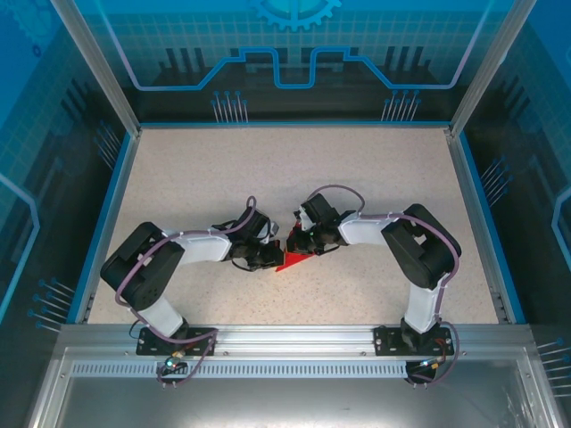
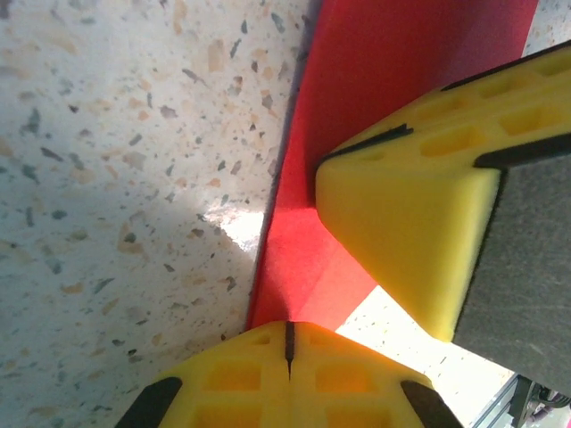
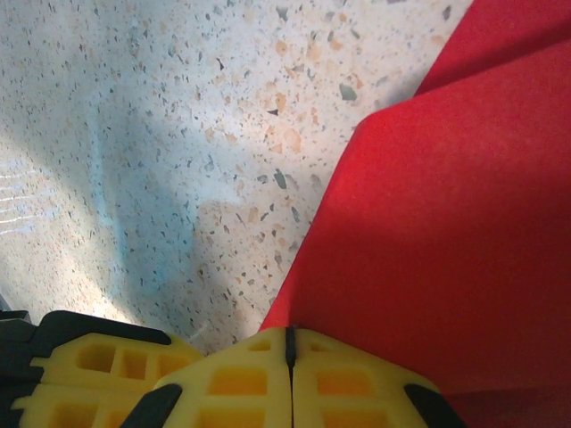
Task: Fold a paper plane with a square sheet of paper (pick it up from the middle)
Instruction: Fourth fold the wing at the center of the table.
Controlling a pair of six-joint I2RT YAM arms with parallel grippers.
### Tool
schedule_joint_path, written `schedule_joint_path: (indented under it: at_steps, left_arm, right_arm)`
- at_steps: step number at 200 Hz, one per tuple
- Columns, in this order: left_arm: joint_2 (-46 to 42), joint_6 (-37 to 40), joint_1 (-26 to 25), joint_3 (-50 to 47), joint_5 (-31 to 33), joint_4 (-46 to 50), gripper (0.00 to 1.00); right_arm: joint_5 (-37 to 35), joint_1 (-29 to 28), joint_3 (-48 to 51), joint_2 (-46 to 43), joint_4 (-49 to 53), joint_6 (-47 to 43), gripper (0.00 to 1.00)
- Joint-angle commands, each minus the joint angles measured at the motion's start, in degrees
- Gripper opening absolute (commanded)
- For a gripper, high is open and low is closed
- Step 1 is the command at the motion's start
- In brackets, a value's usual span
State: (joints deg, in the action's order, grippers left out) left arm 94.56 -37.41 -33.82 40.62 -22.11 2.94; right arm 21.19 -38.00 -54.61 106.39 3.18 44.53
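The red sheet of paper (image 1: 292, 259) lies folded into a pointed shape at the middle of the table, between my two grippers. My left gripper (image 1: 268, 259) comes at it from the left. In the left wrist view its yellow fingers are shut, and a raised crease of the paper (image 2: 357, 98) runs into the slit at the left gripper (image 2: 288, 326) tips. My right gripper (image 1: 300, 242) is shut too. Its yellow fingers (image 2: 410, 205) press down on the paper from the right. Through the right wrist camera the paper (image 3: 446, 232) spreads flat under the right gripper (image 3: 289, 332).
The speckled tabletop (image 1: 294, 178) lies open all round the paper. Blue-edged walls with grey posts (image 1: 464, 169) fence the table at the back and sides. The metal rail (image 1: 294, 339) with both arm bases runs along the near edge.
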Motion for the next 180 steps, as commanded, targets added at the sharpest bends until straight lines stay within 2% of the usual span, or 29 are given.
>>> schedule_joint_path:
  at_steps: [1, 65, 124, 145, 180]
  left_arm:
    - [0.5, -0.2, -0.2, -2.4, 2.3, 1.5, 0.00]
    - [2.1, -0.7, -0.2, -2.6, 2.9, 3.1, 0.00]
    - [2.1, -1.1, -0.2, -2.4, 4.3, 4.9, 0.00]
    - [2.2, -1.5, -0.2, -2.3, 4.8, 6.6, 0.00]
    - [3.1, -2.7, -0.2, -2.6, 5.4, 9.2, 0.00]
  right_arm:
    - [0.5, 1.1, 1.3, 1.0, 0.1, -0.9, 0.06]
    - [1.7, -0.6, 0.7, -0.6, 0.1, -1.2, 0.06]
    - [1.8, -1.0, 2.0, 2.4, -1.0, -0.4, 0.06]
    - [-0.3, 1.7, 2.5, 2.3, 0.4, -1.9, 0.05]
    - [-2.0, 9.7, 0.8, 2.6, 2.3, -6.4, 0.05]
